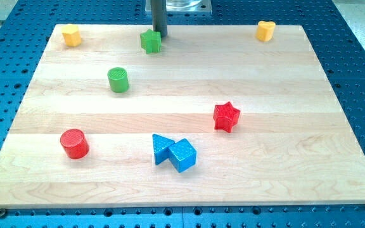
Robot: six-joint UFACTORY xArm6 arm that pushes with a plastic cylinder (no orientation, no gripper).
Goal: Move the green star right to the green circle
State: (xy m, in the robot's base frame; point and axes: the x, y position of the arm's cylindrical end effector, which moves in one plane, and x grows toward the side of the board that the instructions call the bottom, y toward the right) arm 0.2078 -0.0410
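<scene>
My dark rod comes down at the top of the frame, and my tip [160,36] sits just behind the small green plastic star [150,41], touching it or nearly so. It holds nothing; it can only push. The green star is at the top middle of the wooden board [277,158]. The green round block [118,80] stands lower and to the left, apart from it. So I think most of the push is still to do

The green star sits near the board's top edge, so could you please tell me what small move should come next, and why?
Probably push toward the view's bottom-left: my tip is at the green star's upper right, and the green circle lies below-left of it.
</scene>
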